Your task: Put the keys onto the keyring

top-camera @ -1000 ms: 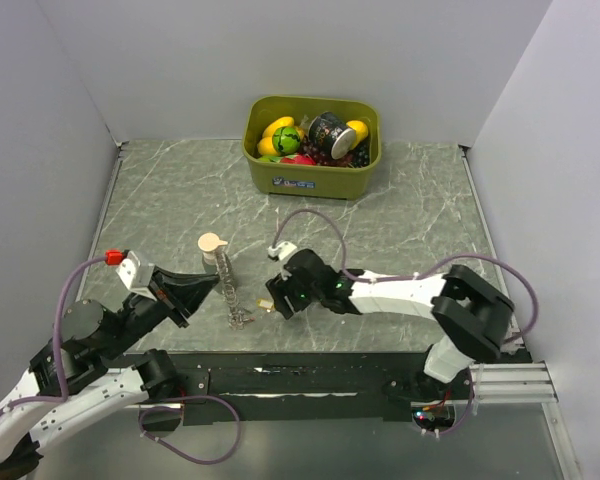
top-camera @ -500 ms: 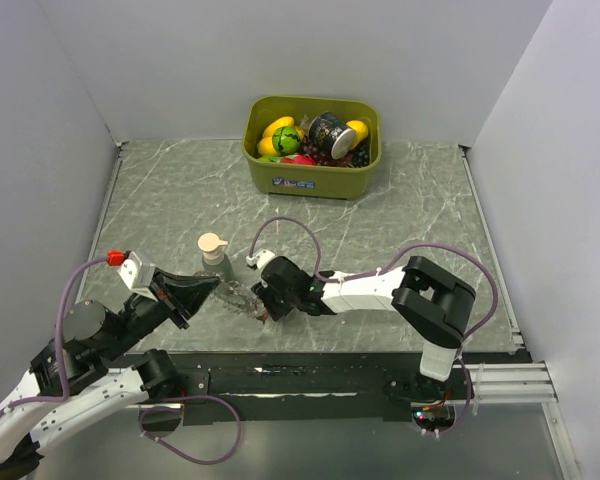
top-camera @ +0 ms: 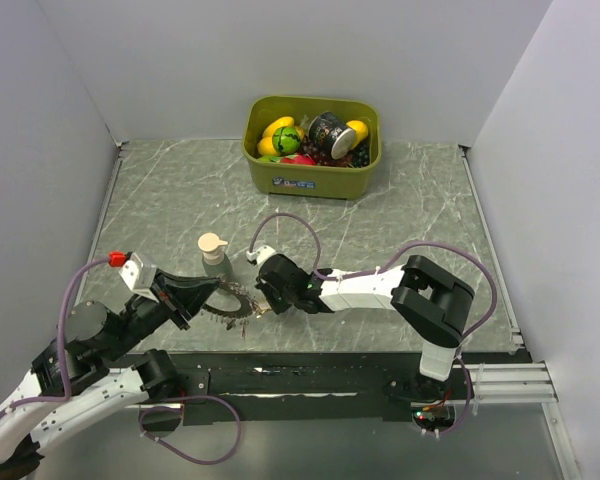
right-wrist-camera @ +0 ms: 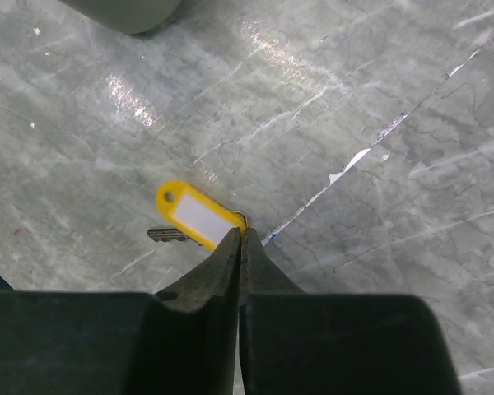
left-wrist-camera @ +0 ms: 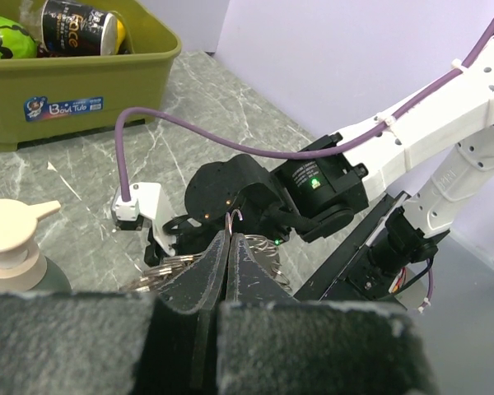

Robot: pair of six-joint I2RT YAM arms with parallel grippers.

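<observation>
My left gripper point(left-wrist-camera: 230, 237) is shut on the silvery keyring point(left-wrist-camera: 166, 267), whose wire loops fan out to both sides of its fingers. From above, the keyring point(top-camera: 232, 304) hangs low over the table's front edge, between my left gripper point(top-camera: 208, 292) and my right gripper point(top-camera: 259, 300). In the right wrist view, my right gripper point(right-wrist-camera: 242, 232) is shut on the end of the yellow-tagged key point(right-wrist-camera: 194, 216). The key's metal blade pokes out to the left, just above the marble table point(right-wrist-camera: 370, 107).
A cream pump bottle point(top-camera: 212, 250) stands just behind the two grippers. An olive-green bin point(top-camera: 280, 180) with toy fruit and a can sits at the back centre. The right arm's purple cable point(left-wrist-camera: 148, 123) loops over the table. The black front rail point(top-camera: 310, 360) lies close below.
The right arm swung left to the left gripper and its jaws closed on the yellow key. The keyring went from hanging lengthwise to hanging fanned out between the grippers.
</observation>
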